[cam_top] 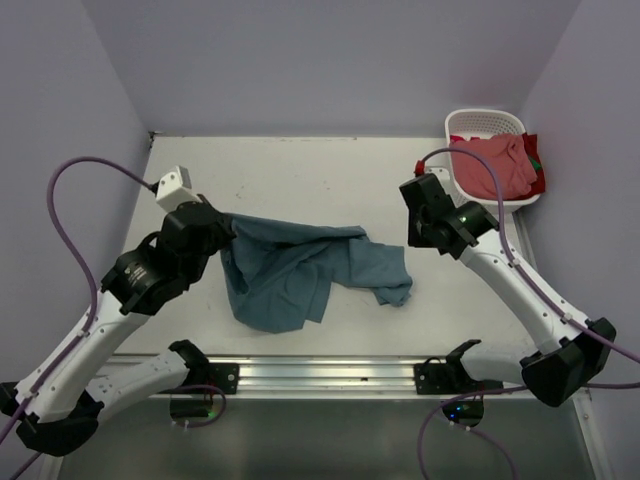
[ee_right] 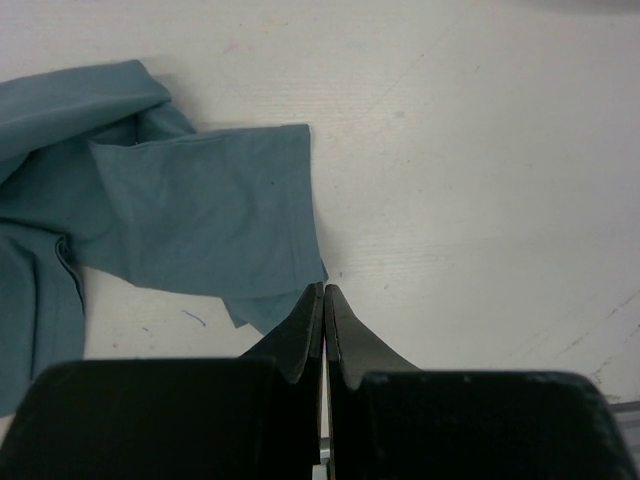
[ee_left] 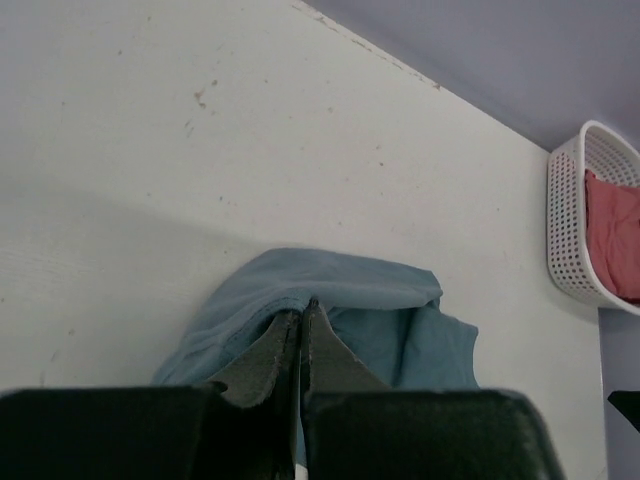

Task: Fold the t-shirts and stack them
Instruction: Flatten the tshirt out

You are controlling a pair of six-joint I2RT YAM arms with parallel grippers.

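The left fingers (ee_left: 303,312) are pressed together on a gathered fold of the teal-blue t-shirt (cam_top: 300,275). The shirt lies crumpled near the middle of the table (cam_top: 330,175), its left end drawn up toward that grip. The right fingers (ee_right: 323,295) are pressed together with nothing between them, hovering just beside the loose sleeve end on the shirt's right side.

Expect these faults:
- Only one point holds the cloth. If you lift or drag now, the free side is likely to trail and bunch further rather than spread flat.
- The pinch appears to take several layers, not a single hem, so the true corner may be hidden.
- The right fingers must part before descending. Driven down as they are, they would push the sleeve aside.
- The salmon t-shirt (cam_top: 495,160) sits in the white basket (cam_top: 470,122) at the far right corner, close behind the right arm. A wide swing could knock the basket.

The table is white, matte and lightly scuffed. Pale lilac walls close the far, left and right sides
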